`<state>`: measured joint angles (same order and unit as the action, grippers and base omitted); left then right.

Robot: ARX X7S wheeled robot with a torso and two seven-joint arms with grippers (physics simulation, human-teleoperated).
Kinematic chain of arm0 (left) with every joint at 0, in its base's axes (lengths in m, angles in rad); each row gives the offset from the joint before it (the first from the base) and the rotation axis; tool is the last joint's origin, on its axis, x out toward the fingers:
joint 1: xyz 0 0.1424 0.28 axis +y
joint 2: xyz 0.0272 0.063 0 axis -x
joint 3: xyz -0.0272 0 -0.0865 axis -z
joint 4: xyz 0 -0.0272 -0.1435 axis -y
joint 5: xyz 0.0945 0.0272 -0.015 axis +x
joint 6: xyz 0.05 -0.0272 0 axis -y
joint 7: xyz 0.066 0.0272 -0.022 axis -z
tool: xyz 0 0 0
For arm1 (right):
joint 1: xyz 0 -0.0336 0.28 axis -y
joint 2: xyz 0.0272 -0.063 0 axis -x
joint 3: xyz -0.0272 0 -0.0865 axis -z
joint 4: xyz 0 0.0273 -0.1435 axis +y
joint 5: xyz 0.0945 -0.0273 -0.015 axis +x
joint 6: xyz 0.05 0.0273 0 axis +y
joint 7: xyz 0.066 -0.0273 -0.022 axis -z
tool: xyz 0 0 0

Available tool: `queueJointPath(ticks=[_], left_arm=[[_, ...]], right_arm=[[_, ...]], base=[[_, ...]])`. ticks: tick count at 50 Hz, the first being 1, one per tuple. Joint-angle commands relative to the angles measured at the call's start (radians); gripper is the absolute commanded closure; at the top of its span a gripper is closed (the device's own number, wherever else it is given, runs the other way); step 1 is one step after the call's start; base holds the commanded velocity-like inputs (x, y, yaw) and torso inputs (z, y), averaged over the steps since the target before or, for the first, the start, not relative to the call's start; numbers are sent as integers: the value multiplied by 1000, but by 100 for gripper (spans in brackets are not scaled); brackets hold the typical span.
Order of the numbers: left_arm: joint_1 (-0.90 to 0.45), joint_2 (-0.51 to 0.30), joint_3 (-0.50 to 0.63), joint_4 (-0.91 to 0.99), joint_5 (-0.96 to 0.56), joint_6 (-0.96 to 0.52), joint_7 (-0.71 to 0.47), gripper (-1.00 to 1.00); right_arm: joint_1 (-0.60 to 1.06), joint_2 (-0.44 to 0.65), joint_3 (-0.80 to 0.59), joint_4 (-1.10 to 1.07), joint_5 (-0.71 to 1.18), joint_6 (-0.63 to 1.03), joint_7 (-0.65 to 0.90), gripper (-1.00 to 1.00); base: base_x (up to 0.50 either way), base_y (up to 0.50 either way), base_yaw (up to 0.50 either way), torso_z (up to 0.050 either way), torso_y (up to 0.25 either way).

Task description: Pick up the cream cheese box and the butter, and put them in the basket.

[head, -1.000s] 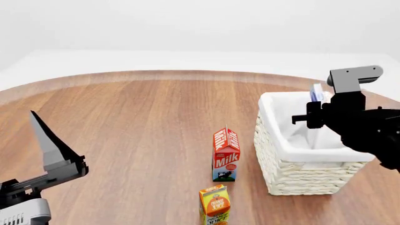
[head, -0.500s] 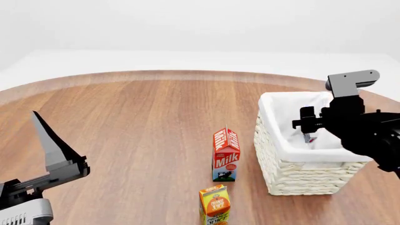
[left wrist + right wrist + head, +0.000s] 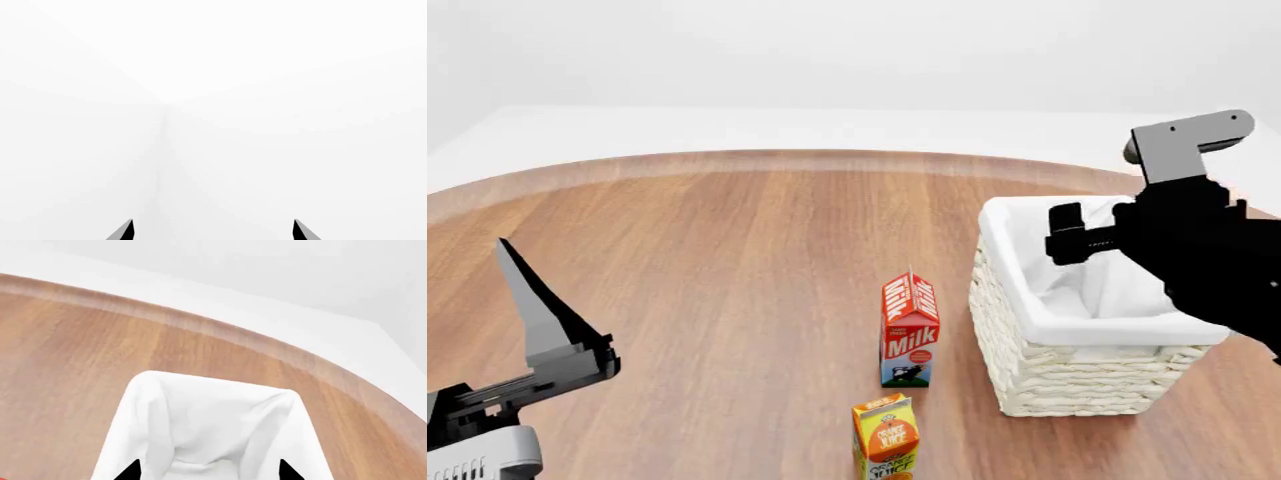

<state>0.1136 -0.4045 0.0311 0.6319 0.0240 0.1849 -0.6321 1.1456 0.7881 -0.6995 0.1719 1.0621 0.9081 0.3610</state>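
Observation:
The white wicker basket (image 3: 1070,384) with its cloth liner stands at the right of the wooden table. My right gripper (image 3: 1066,236) hangs above the basket's opening, open and empty. In the right wrist view its two black fingertips (image 3: 132,471) stand wide apart over the liner (image 3: 155,386). The cream cheese box shows in no view; the basket's inside is partly hidden by my arm. The butter is out of view. My left gripper (image 3: 542,312) is raised at the near left, open and empty, its fingertips (image 3: 125,231) set against a white background.
A red milk carton (image 3: 909,328) stands just left of the basket. An orange juice carton (image 3: 886,436) stands in front of it near the frame's bottom edge. The round table's edge (image 3: 761,158) curves along the back.
One second ago my right gripper held the blue-and-white box over the basket. It then opened, the box dropped inside, and the gripper has since risen a little.

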Motion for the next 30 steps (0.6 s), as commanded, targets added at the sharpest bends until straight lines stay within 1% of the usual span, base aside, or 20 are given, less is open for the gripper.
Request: queueJointPath(ticks=[1, 7, 8, 11, 17, 30], left_arm=[[1, 18, -24, -9, 16, 12, 19, -100], [5, 16, -23, -6, 16, 15, 17, -100], [6, 16, -23, -5, 16, 14, 17, -100], [7, 14, -28, 1, 13, 11, 16, -100], [7, 13, -28, -3, 13, 14, 13, -100], [7, 9, -31, 4, 9, 9, 9, -100]], right_arm=[[-14, 75, 115, -383, 164, 68, 99, -100], [-58, 105, 140, -632, 284, 80, 178, -100], [-59, 105, 140, -633, 286, 80, 179, -100], [-74, 108, 141, -741, 328, 79, 210, -100], [-79, 113, 146, -859, 411, 87, 279, -100], [-156, 102, 90, -1086, 501, 89, 366, -100]], base=[[0, 0, 0, 0, 0], [0, 0, 0, 0, 0], [0, 0, 0, 0, 0], [0, 0, 0, 0, 0], [0, 0, 0, 0, 0], [0, 0, 0, 0, 0]])
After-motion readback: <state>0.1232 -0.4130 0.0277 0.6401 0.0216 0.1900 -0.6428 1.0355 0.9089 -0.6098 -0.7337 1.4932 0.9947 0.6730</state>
